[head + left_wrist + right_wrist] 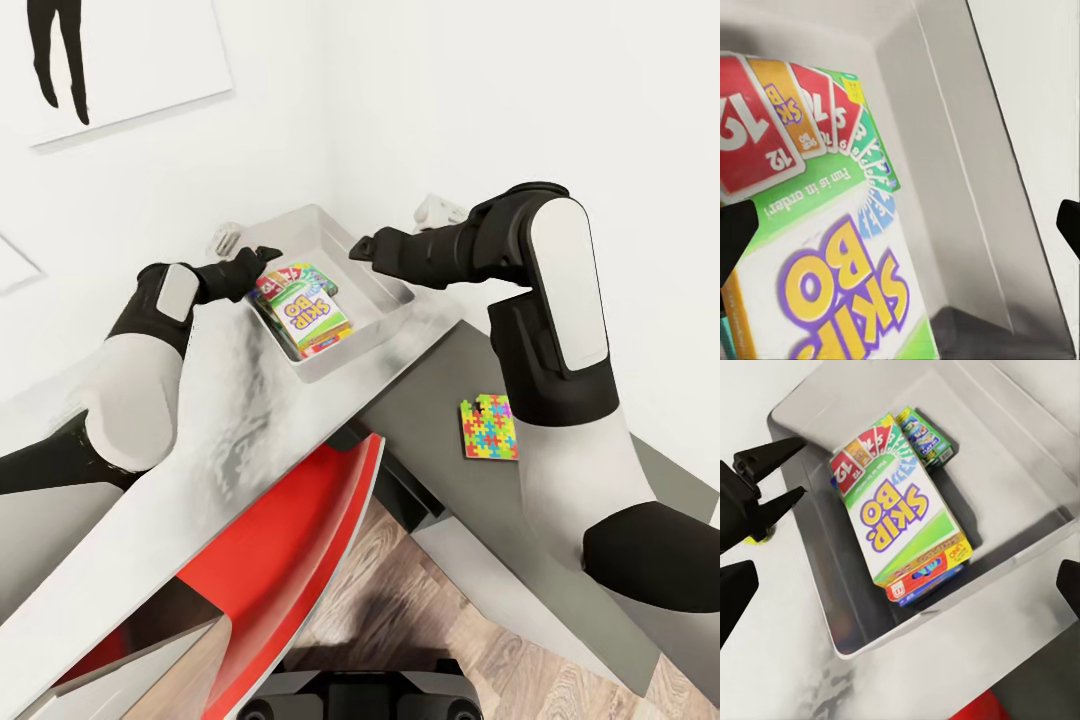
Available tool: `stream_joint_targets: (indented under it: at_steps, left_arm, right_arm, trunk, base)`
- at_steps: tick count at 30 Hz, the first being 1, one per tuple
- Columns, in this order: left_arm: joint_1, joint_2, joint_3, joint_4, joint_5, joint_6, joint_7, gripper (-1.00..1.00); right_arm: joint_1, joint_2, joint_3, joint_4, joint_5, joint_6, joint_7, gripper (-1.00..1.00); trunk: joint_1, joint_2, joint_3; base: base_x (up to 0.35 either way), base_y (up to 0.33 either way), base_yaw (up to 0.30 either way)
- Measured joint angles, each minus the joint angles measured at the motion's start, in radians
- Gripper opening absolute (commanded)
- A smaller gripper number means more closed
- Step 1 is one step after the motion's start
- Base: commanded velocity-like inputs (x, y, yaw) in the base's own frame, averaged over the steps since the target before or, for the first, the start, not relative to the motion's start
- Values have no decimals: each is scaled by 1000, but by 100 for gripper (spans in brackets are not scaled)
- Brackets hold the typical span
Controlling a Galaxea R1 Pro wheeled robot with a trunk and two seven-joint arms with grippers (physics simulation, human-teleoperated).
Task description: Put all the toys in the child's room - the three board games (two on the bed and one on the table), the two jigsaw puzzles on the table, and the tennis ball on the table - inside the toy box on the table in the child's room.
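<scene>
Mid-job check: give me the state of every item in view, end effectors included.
Toy box: on the table, no lid, holding game boxes.
Skip-Bo game: flat in the toy box, top of the stack.
Lower game box: in the toy box, under the Skip-Bo game.
Jigsaw puzzle: flat on the dark cabinet top, outside the toy box.
Left end effector: open, empty, over the toy box.
Right end effector: open, empty.
</scene>
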Motion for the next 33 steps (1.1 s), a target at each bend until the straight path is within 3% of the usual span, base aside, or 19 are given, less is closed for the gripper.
stream_joint_targets:
  at_steps: [6, 16, 33]
  left_arm:
    - [0, 0, 0, -57, 2, 140, 1, 100]
    - [0, -1, 1, -100, 3, 249, 1, 100]
    - [2, -1, -6, -172, 4, 290, 0, 100]
  right_arm:
    - [0, -1, -3, 1, 1, -3, 0, 100]
    - [0, -1, -2, 4, 1, -2, 0, 100]
    - [0, 0, -2, 10, 2, 1, 2, 100]
  trunk:
    - [0, 0, 1]
    - [0, 0, 14]
    - [0, 0, 42]
  base:
    - [0, 0, 0]
    - [0, 0, 0]
    - [-12, 0, 0]
